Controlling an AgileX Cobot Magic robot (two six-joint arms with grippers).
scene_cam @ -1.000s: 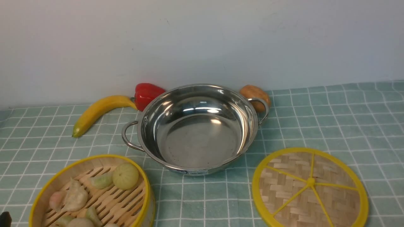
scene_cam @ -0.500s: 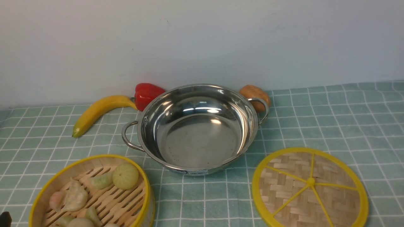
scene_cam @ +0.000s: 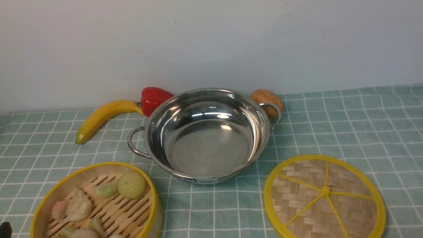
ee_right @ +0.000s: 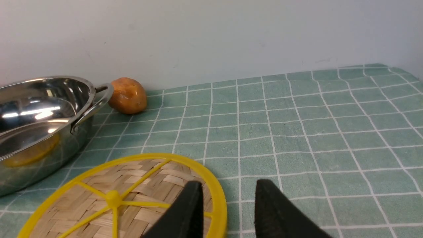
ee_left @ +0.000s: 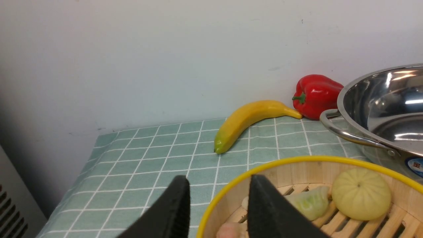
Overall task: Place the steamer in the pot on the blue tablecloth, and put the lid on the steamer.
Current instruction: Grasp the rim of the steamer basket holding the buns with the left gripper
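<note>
The steamer sits on the blue tablecloth, near the pot — not yet inside; the lid lies apart. Both placements remain — left pincer and right pincer released, empty.

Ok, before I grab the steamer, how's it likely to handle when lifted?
The steamer will probably feel stiff, given its bamboo wall and slatted floor. It looks fairly light for its size, though the food inside adds some weight. If it tilts, the round pale-green bun could well roll, since it lies loose on the slats.
</note>
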